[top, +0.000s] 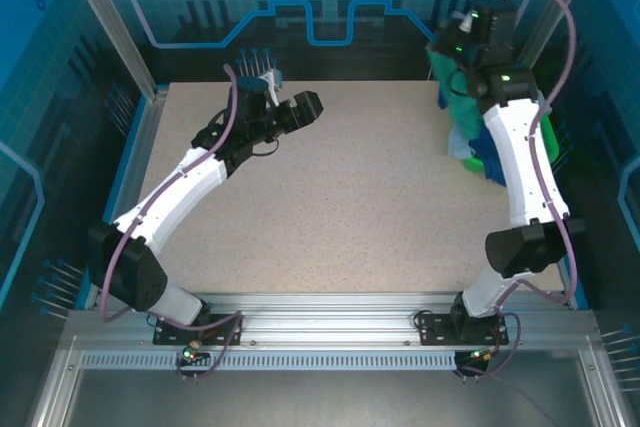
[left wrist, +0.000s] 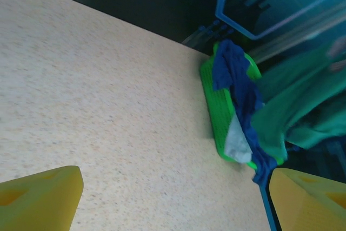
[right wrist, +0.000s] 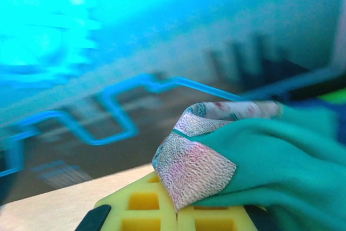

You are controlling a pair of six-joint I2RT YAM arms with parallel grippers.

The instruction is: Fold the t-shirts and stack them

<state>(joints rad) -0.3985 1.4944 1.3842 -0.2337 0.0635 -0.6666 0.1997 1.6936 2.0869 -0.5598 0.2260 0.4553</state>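
Overhead, a speckled beige tabletop (top: pixel 360 197) lies inside a blue-walled enclosure, with two white robot arms bolted at its near edge. The right arm (top: pixel 520 157) reaches up at the far right corner. Its jaws are pressed together on a fold of the teal-green t-shirt (top: pixel 452 87), which hangs down from them above the table's right edge. Its lower end reaches a bright green basket (top: pixel 478 162) there.

Seen from the right wrist, the pinched fold shows a pink-grey print (right wrist: pixel 194 160) lying across the yellow fingers (right wrist: pixel 146 209).

The left arm (top: pixel 190 182) stretches over the far left part of the tabletop, well apart from the clothing. From its wrist camera, the jaws are spread wide with nothing between them, one yellow finger (left wrist: pixel 38 198) at each lower corner. Beyond them the basket leans at the table's edge. A royal blue t-shirt (left wrist: pixel 238 79) is draped across it, with a pale cloth (left wrist: pixel 237 142) beside the blue.
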